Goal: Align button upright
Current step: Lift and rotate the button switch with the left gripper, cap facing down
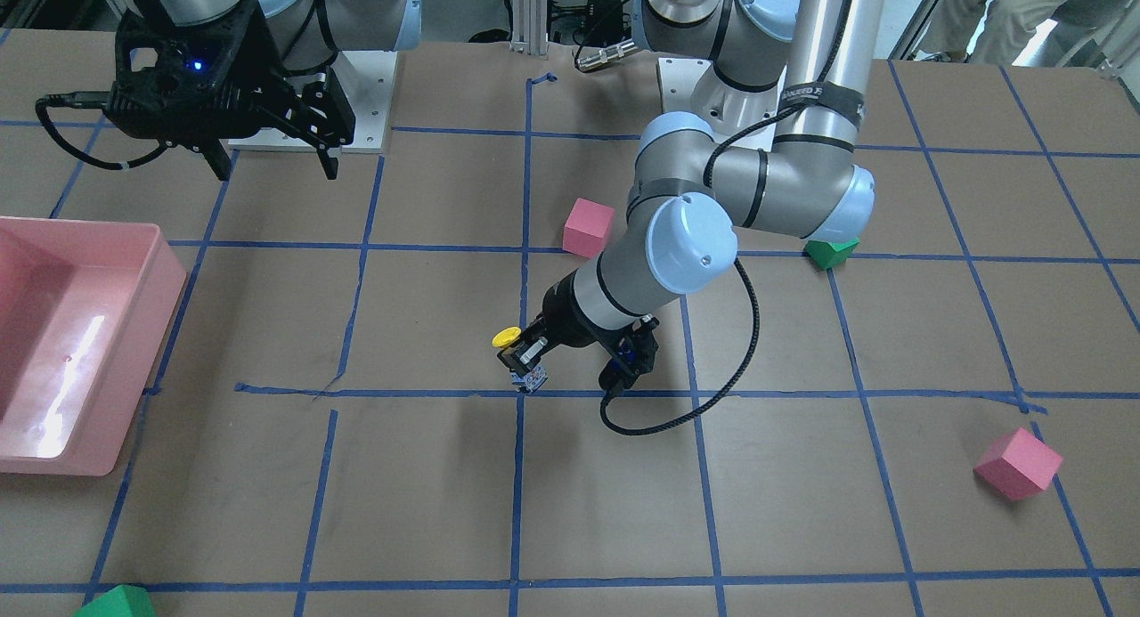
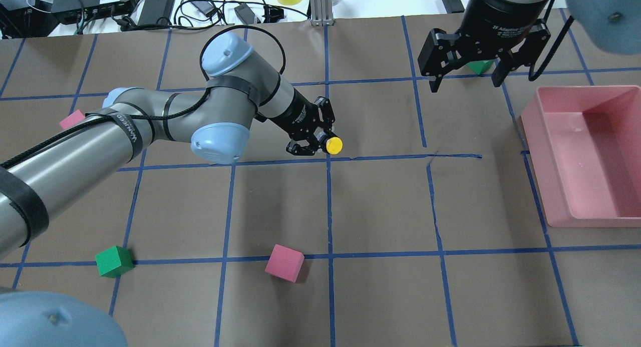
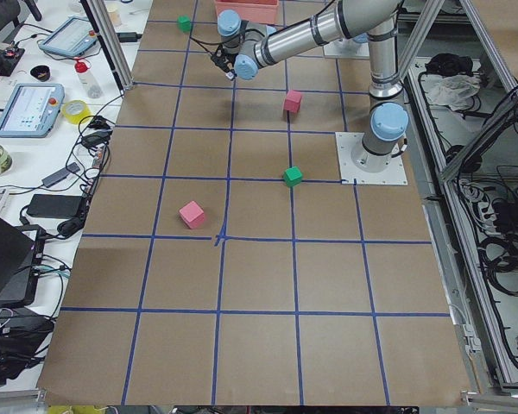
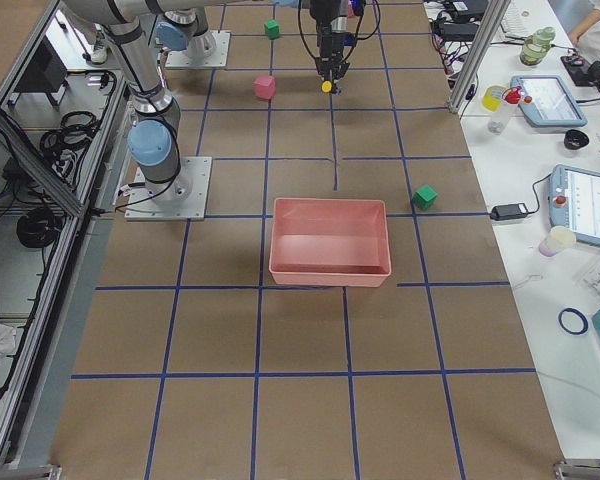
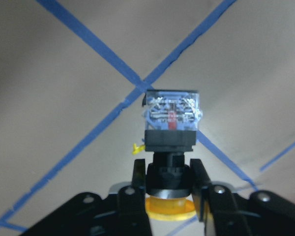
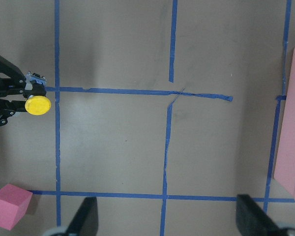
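- Button (image 1: 519,357) is clamped in the left gripper (image 1: 527,362), low over the brown table (image 2: 380,212) near its middle
- Left jaws are closed on the black body, one finger (image 5: 137,183) on each side, between cap and base
- Button sits tilted, not upright: yellow cap (image 2: 334,145) is up and off to one side, clear contact block (image 5: 171,113) is angled down toward the table
- Contact block is right at a crossing of blue tape lines (image 1: 525,393); it hangs above the surface, not touching it
- Left arm reaches in from its own side with the wrist pitched down toward that crossing
- Right gripper (image 2: 465,81) is held high, well apart from the button, and nothing is between its fingers
- Right jaws are spread wide, fingertips pointing down
- Right wrist view shows the yellow cap (image 6: 38,104) at its left edge
- Pink bin (image 2: 536,166) sits on the robot's right side of the table, well apart from the button
- Nearer pink cube (image 2: 284,263) is just beside a tape line on the robot's side of the button
- Second pink cube (image 2: 71,119) is partly hidden behind the left arm
- Green cube (image 2: 114,261) is on a tape line to the robot's left
- Another green cube (image 2: 479,65) shows behind the right gripper at the far side
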Tool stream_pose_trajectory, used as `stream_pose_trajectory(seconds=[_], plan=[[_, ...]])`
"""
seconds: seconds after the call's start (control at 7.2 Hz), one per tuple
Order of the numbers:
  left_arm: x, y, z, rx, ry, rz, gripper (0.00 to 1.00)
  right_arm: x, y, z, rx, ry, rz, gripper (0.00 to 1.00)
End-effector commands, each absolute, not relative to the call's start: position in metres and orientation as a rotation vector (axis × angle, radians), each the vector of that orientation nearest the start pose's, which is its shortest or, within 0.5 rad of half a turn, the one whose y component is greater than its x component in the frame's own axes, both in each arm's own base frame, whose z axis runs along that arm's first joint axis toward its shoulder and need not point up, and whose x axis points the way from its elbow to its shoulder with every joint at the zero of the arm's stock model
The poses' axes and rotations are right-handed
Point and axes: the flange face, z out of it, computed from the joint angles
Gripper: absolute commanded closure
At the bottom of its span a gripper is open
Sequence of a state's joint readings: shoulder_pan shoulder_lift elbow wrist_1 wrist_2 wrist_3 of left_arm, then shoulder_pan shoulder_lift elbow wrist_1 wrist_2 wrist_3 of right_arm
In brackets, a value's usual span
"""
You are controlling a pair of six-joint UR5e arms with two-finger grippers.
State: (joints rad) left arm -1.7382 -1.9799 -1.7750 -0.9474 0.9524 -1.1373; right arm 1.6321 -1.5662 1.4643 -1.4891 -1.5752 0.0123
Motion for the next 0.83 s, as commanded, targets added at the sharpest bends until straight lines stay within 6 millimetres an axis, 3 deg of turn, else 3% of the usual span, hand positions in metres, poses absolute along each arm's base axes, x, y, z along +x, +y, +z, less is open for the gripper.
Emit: stream_pose_trajectory(seconds=[0.0,0.14,0.28,0.42,0.69], plan=[[-0.264,-0.541,0.222,-1.875,3.046,1.059,1.00,0.163,-0.485,0.528,-0.079,3.140,-0.029,0.00],[-0.250,-0.536,0.214,-1.993,2.987,1.269,1.00,0.163,-0.484,0.528,-0.079,3.140,-0.029,0.00],[-0.247,-0.520,0.190,-2.008,2.920,1.345,1.00,0.164,-0.484,0.527,-0.084,3.140,-0.027,0.00],[-0.244,-0.516,0.183,-2.028,2.880,1.373,1.00,0.164,-0.484,0.527,-0.084,3.140,-0.026,0.00],[-0.227,-0.525,0.171,-2.115,2.807,1.439,1.00,0.164,-0.484,0.527,-0.084,3.140,-0.024,0.00]])
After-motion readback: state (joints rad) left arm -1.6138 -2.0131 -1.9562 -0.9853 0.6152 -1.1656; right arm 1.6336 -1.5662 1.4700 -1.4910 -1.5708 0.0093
